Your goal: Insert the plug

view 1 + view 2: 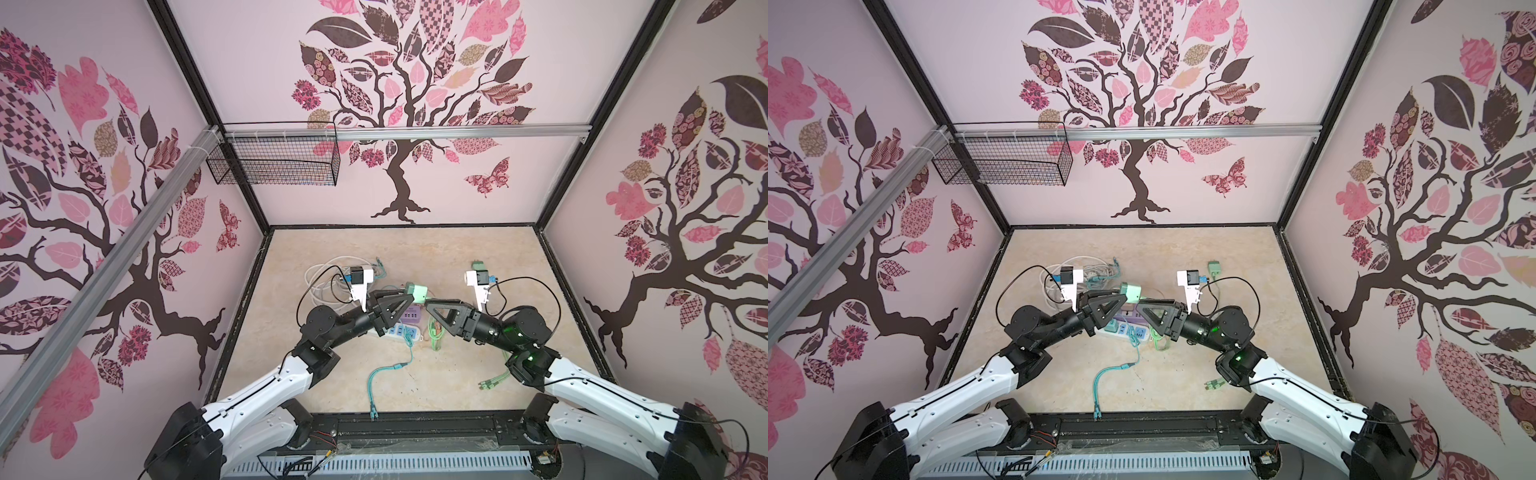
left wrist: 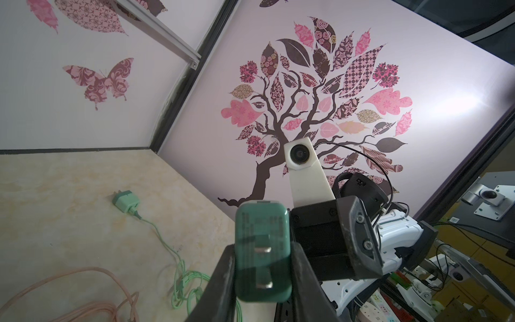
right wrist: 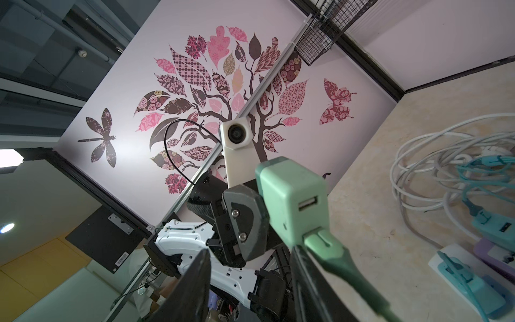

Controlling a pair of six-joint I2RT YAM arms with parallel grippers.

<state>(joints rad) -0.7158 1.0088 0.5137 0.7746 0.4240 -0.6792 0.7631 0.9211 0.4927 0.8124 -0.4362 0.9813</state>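
In both top views we see the left gripper clamped on a mint-green square plastic charger plug. It holds the plug up near the middle of the beige marbled tabletop. The right gripper reaches in from 3 o'clock with its tips just beside the plug. From up here we cannot tell how its jaws stand. At 6 o'clock of the held plug lie a purple power strip and a white power strip with blue sockets, both partly hidden under the grippers. A second green charger sits at 1 o'clock, well apart. A coil of white cable lies at 10 o'clock. A teal cable trails toward the 6 o'clock edge.

In the left wrist view, the left jaws press on opposite sides of the plug, whose two flat metal prongs face the camera. The second green charger rests on the tabletop beyond, with a pale green cord leaving it.

In the right wrist view, the plug shows an open USB port. A green USB cable connector meets the same face just beside that port, and we cannot tell how deep it sits. The right jaws stand apart, and the connector's cable runs along one finger.
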